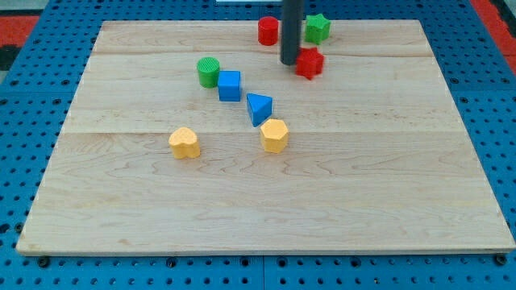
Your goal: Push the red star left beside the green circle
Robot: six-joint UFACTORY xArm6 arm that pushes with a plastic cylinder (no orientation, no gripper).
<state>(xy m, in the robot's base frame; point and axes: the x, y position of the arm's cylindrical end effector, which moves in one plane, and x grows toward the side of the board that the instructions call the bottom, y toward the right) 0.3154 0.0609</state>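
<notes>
Red is seen twice near the view's top: a red star [310, 63] and a red cylinder [268, 31]. My tip [290, 62] is set down on the board [387, 185], touching or just beside the star's left edge, with the rod rising out of the view's top. No jaws are carried by the rod, so nothing is clamped; only its end meets the star. A green star [317, 28] is placed just above the red star, towards the view's right of the rod. The green circle [209, 72] is found well to the view's left of the red star, with a blue cube [230, 85] just beside it at its lower right. A blue triangle [259, 108] is seen below the cube, and a yellow hexagon [275, 135] just under that. A yellow heart [185, 142] is placed apart, at the view's lower left of the group.
</notes>
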